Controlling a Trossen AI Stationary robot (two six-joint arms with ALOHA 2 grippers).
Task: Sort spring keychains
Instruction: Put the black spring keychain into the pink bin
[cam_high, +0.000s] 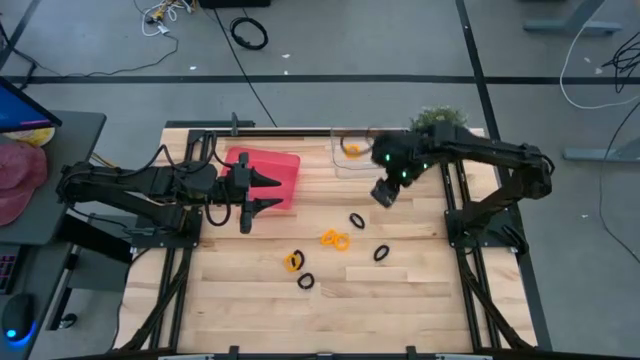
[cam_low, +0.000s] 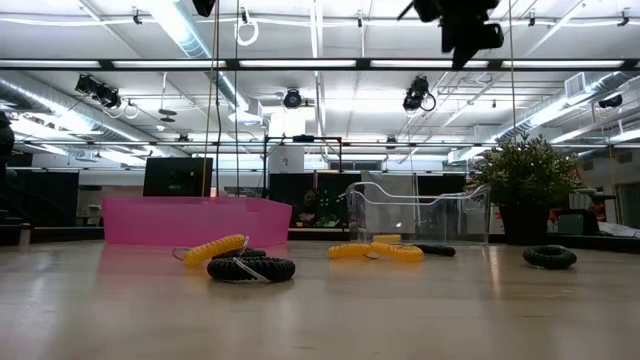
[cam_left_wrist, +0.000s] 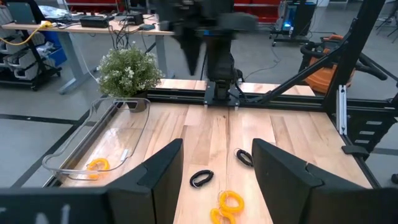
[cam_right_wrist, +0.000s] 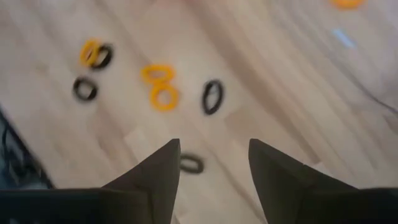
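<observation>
Near edge first: small black coiled-cord keychain lies on the wooden table, w/ an orange-and-black pair touching just at its 11 o'clock. Centre: two orange coil loops touching each other, a black loop at their 1 o'clock, another black one at 4. All unsorted. Right gripper hangs above the table, jaws spread, nothing in them. Left gripper waits at 9 o'clock beside the pink plastic bin, also released, empty. Far side: clear plastic tray holds one orange coil. Looks like one done, approx. seven to go; pink bin shows none.
</observation>
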